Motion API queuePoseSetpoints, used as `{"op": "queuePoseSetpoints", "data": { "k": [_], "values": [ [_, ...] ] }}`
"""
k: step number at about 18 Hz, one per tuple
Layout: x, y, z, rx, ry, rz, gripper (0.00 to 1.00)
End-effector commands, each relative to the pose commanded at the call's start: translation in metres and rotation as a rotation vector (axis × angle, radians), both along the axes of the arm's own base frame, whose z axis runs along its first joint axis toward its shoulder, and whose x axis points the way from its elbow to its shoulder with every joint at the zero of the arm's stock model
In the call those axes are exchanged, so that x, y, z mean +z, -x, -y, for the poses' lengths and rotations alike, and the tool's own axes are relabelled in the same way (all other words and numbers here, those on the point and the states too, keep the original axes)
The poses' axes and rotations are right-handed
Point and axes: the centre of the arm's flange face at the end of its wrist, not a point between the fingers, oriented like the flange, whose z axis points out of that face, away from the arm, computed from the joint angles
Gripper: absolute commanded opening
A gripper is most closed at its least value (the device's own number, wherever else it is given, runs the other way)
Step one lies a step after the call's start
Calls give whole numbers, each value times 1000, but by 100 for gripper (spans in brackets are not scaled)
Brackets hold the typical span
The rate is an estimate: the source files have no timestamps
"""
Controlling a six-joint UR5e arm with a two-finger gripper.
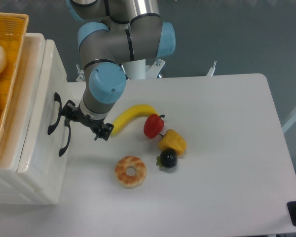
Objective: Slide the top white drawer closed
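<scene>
While the arm leans over the left side of the desk [222, 148], the job looks to be in its pushing step. There is only one view, from a camera looking down.

The claw [85, 124] sits right by the front of the top white drawer [48, 89], just beside its black handle [53, 113]. It seems to press the front panel with its side. Its two fingers are apart, and it does not look to hold anything. The drawer is at the left, and I think it is nearly all the way in, as I see almost no gap behind its front. So the next move, I think, is a small, gentle push to the left until it stops, and then the arm can pull away.

The drawer is shiny white plastic, smooth and boxy. Its handle is a thin black arch. Below it is the lower drawer front [39, 168] with a like black handle [65, 139]. On top sits an orange wicker basket [12, 54], bumpy and woven.

On the desk lie a curved yellow banana [133, 116], a red pepper [153, 125], a lumpy yellow pepper [172, 141], a round dark fruit [167, 159] and a ring-shaped donut [130, 171].
</scene>
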Motion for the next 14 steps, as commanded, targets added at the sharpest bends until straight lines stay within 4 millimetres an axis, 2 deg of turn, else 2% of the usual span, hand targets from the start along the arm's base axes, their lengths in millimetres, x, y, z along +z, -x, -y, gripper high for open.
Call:
{"op": "queuePoseSetpoints", "data": {
  "k": [11, 14],
  "values": [
    [1, 7, 3, 3, -2, -7, 100],
    [14, 17, -3, -5, -22, -42, 100]
  ]
}}
